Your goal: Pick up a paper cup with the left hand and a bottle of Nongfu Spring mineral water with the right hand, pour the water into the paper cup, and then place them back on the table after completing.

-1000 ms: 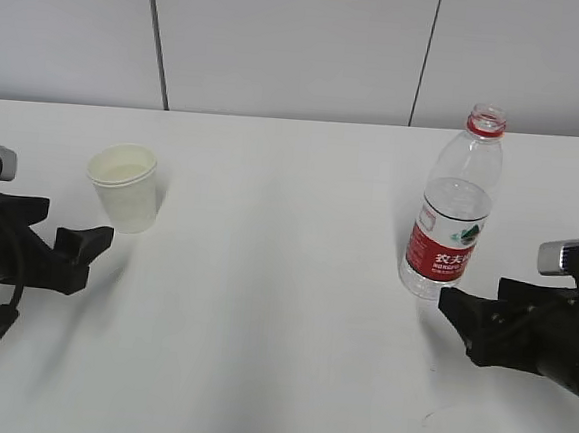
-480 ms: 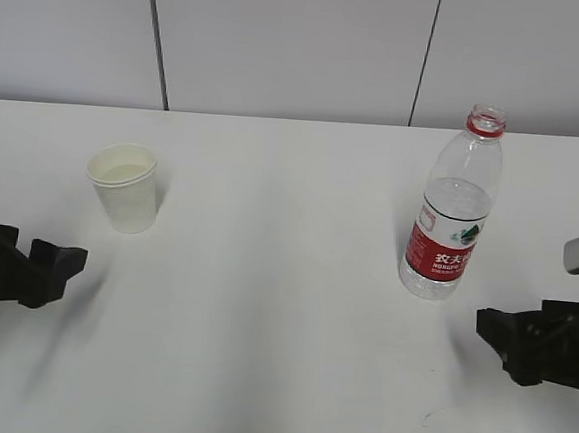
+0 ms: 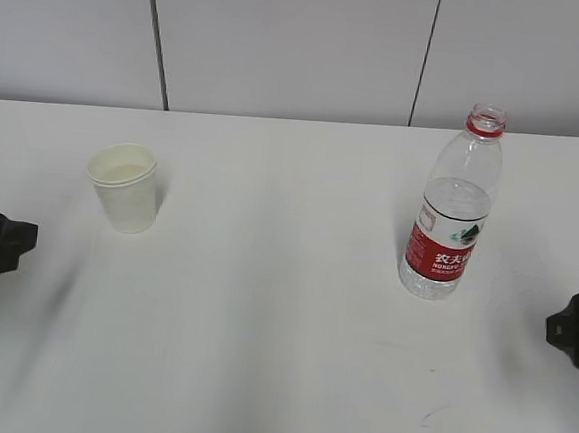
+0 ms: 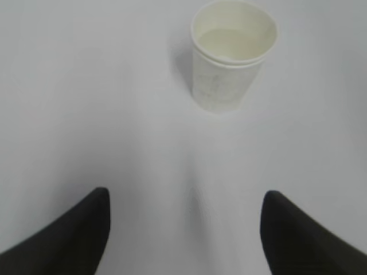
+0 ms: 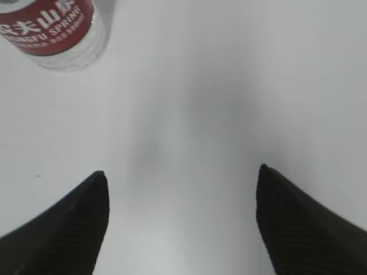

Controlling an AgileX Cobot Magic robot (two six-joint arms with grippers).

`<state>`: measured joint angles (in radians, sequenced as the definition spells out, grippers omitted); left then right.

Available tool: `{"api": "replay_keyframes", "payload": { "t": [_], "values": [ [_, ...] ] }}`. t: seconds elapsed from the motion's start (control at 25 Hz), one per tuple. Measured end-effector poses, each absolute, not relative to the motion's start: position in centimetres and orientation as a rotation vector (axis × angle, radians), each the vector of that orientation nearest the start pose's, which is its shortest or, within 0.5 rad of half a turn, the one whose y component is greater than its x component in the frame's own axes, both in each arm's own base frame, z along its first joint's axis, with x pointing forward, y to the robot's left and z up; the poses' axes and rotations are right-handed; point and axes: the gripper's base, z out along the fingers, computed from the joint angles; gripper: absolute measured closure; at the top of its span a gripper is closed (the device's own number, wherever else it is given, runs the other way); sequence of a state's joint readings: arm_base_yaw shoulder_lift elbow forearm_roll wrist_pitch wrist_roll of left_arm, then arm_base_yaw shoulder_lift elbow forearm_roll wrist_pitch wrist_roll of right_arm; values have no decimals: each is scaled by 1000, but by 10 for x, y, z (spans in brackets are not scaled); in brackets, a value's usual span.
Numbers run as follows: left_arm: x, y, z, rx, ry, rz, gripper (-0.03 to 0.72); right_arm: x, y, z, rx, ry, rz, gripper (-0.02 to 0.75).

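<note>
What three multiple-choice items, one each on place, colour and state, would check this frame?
1. Where does the cup stand?
A. left of the bottle
B. right of the bottle
C. behind the bottle

2. What colour is the bottle's label?
A. blue
B. red
C. green

3. How is the left gripper?
A. shut on the cup
B. shut on the bottle
C. open, holding nothing

Key:
1 A: the exterior view has the cup far left, the bottle right.
2 B: a red band wraps the lower body.
3 C: the left wrist view shows both fingers wide apart, the cup standing clear ahead.
</note>
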<state>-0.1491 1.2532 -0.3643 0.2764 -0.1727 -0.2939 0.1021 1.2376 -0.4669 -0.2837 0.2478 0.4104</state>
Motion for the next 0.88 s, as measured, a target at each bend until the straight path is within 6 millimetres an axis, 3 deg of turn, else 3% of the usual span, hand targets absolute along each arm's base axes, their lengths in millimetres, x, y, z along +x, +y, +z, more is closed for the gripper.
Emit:
{"api": "replay_keyframes", "payload": {
  "t": [0.32,0.68,0.88],
  "values": [
    [202,-24,222,46,2389,-30,216,210,10,228,181,2749,-98,148],
    [175,-13,235,-86,2881,155,230,195,27,253,93,3038,134,148],
    [166,-15,243,15,3021,147,233,195,29,267,54,3052,173,148]
  ]
}}
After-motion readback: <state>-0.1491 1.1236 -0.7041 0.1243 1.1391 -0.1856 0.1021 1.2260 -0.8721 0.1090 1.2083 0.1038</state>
